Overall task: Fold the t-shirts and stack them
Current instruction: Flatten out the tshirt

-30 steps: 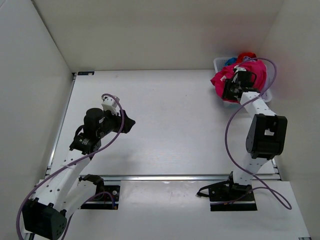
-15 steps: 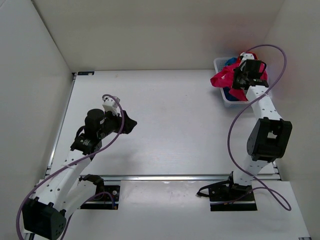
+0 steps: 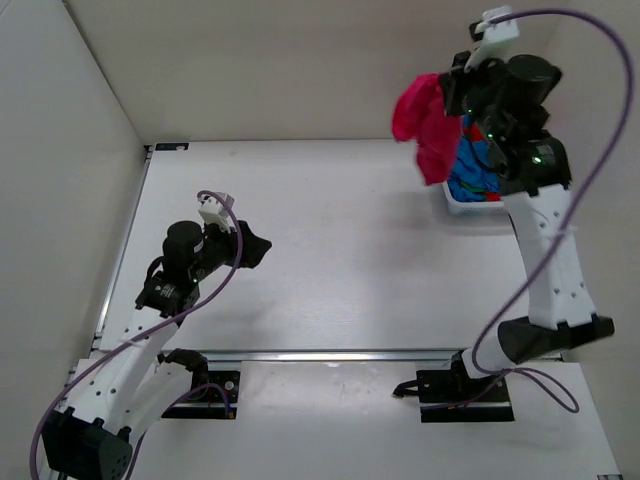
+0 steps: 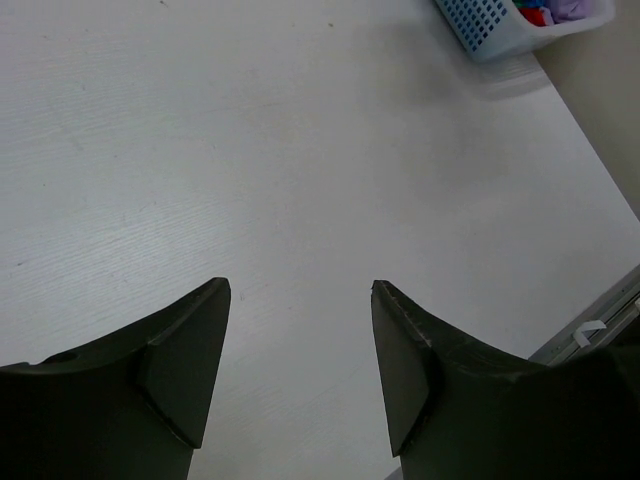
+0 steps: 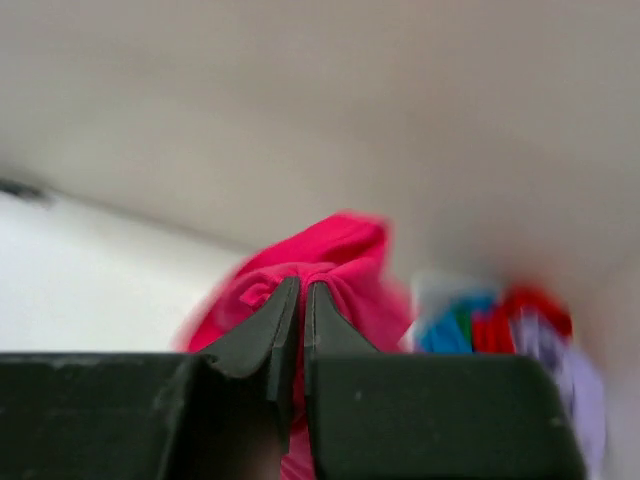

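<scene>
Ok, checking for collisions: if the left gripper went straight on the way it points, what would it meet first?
The left gripper would likely meet the bare table first, short of the basket; depth is unclear.

Robot lab: white enclosure walls [image 3: 300, 70], arm bases [image 3: 465, 390] bolted to table [image 3: 350, 250].

The magenta t-shirt [image 3: 428, 130] is soft matt cloth, creased and bunched. The other t-shirts [image 3: 478, 170] in the basket look equally dull and limp (their weave is too small to tell). The basket [image 4: 480, 22] is smooth moulded plastic lattice. The table [image 4: 250, 150] is matt white with a faint wood-like grain. The fingers [image 4: 190, 350] of the left gripper [image 4: 300, 290] are dark matt plastic, smooth-faced.
</scene>
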Controlling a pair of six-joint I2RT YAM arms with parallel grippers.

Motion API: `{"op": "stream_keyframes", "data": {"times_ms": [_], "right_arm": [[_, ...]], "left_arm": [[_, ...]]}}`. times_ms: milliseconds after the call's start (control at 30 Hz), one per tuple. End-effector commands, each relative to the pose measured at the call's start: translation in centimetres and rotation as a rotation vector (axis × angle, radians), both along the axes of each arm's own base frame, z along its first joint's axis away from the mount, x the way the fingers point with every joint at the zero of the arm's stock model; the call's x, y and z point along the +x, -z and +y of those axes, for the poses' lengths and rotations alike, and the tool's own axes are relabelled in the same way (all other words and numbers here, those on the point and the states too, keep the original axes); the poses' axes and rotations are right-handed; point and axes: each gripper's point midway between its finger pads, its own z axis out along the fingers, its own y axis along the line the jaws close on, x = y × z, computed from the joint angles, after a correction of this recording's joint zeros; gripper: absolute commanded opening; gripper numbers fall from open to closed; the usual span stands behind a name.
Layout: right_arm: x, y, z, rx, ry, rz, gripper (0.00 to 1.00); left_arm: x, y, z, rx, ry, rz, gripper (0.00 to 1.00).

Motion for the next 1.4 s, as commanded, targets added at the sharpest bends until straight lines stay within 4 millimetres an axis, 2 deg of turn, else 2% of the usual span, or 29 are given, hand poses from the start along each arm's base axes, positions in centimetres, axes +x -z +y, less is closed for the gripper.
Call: {"op": "stream_keyframes", "data": {"times_ms": [0,67,100,167,200,267,300,333,367,400,433,567,600,667,767,867,967,1000,1067,1100,1233,1267,1333,1367], "right_arm": [[-11.9,-13.9,3.1,0.078,-0.190,-0.354,0.00],[-13.9,-14.9,3.9,0.142,-0.283,-0.380,0.00],[-13.8,-14.7,3.7,0.149,-0.291,-0.373,0.00],[-13.3,-13.7,3.5,0.191,-0.328,-0.341,0.00],[-12.8,-12.7,3.6,0.207,-0.337,-0.310,0.00],[-11.2,-9.8,4.9,0.202,-0.351,-0.227,0.00],[-10.6,-8.9,5.3,0.195,-0.341,-0.209,0.01],[-9.8,-7.2,6.4,0.196,-0.349,-0.164,0.00],[-9.1,-5.5,6.9,0.192,-0.346,-0.129,0.00],[-9.2,-5.0,7.8,0.192,-0.360,-0.120,0.00],[-8.4,-3.5,8.4,0.184,-0.341,-0.097,0.00],[-7.2,0.0,9.9,0.157,-0.295,-0.038,0.00],[-7.3,0.2,10.1,0.162,-0.302,-0.029,0.01],[-7.2,2.0,11.0,0.143,-0.301,0.022,0.00],[-7.8,4.3,12.5,0.108,-0.317,0.075,0.00],[-8.7,5.0,13.0,0.119,-0.351,0.096,0.00],[-9.8,4.7,13.6,0.120,-0.406,0.094,0.00],[-10.2,4.7,13.8,0.116,-0.423,0.102,0.00],[-10.9,4.1,14.3,0.129,-0.458,0.096,0.00],[-11.1,3.9,14.4,0.137,-0.466,0.097,0.00],[-11.8,2.9,15.4,0.158,-0.502,0.084,0.00],[-12.0,3.2,16.1,0.156,-0.514,0.092,0.00],[-11.9,2.9,16.4,0.154,-0.516,0.090,0.00],[-11.7,2.9,16.7,0.155,-0.520,0.091,0.00]], "left_arm": [[-0.4,-2.1,0.3,-0.033,-0.010,-0.064,0.71],[-0.9,-4.0,0.5,-0.065,-0.007,-0.131,0.72],[-1.1,-4.6,0.6,-0.073,-0.015,-0.157,0.72],[-1.9,-7.3,1.9,-0.118,-0.077,-0.268,0.74],[-1.8,-8.0,2.9,-0.118,-0.128,-0.301,0.75],[-2.8,-10.5,4.4,-0.134,-0.187,-0.395,0.78],[-2.8,-10.9,5.4,-0.122,-0.230,-0.412,0.79],[-3.4,-11.9,5.5,-0.124,-0.231,-0.442,0.79],[-3.6,-12.3,6.0,-0.123,-0.254,-0.449,0.79],[-3.5,-12.5,6.2,-0.112,-0.266,-0.451,0.79],[-3.8,-13.0,6.4,-0.118,-0.276,-0.464,0.79],[-3.8,-13.5,7.4,-0.118,-0.329,-0.450,0.83],[-3.7,-13.6,7.4,-0.119,-0.330,-0.455,0.84],[-3.6,-13.4,7.0,-0.116,-0.311,-0.454,0.84],[-2.9,-12.1,5.1,-0.122,-0.226,-0.412,0.84],[-2.2,-11.1,3.1,-0.140,-0.135,-0.394,0.88],[-1.6,-10.5,1.2,-0.154,-0.049,-0.417,0.89],[-1.6,-11.2,0.5,-0.160,-0.014,-0.465,0.91],[-1.2,-9.8,-0.4,-0.144,0.018,-0.482,0.93],[-1.2,-9.9,-1.0,-0.139,0.040,-0.513,0.95],[-1.5,-6.4,-3.9,-0.071,0.167,-0.500,0.97],[-1.6,-5.4,-4.5,-0.058,0.196,-0.477,0.98],[-2.8,-4.6,-6.6,-0.066,0.278,-0.461,0.99],[-2.7,-3.9,-7.0,-0.058,0.280,-0.442,0.99]]}}
